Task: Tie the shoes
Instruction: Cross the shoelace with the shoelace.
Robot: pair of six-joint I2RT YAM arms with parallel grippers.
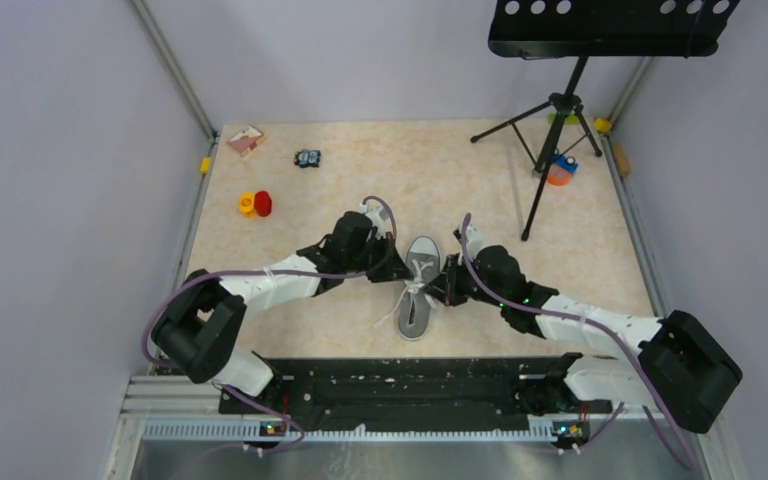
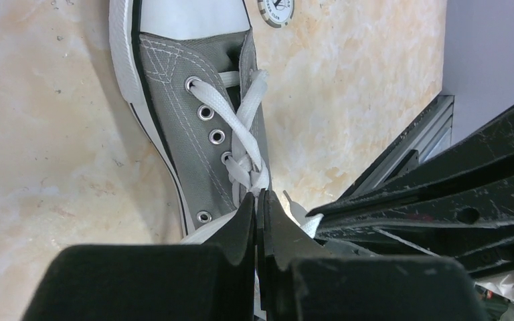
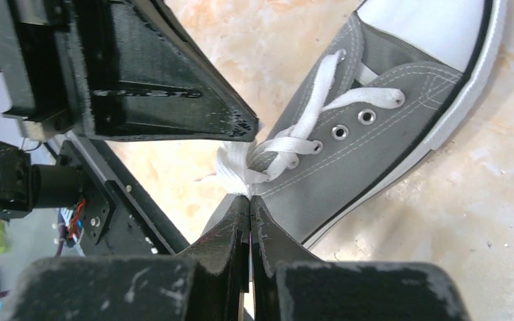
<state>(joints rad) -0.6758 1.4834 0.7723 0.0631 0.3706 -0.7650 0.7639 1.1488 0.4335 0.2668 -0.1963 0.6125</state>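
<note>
Left claw [image 2: 257,204] and right claw [image 3: 249,199] crowd sneaker [image 1: 419,290]; tripod [image 1: 552,140] beyond.

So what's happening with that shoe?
Two robot arms are tying a grey sneaker lying on the table. The left arm's fingers and the right arm's fingers are both shut, each pinching the white laces near the shoe's middle. No finished bow shows yet.

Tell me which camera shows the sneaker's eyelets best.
The left wrist view: the eyelets run in a clear row down the side of the grey sneaker. The right wrist view shows fewer of them, partly crossed by the white laces. In the top external view the sneaker is too small to make them out.
</note>
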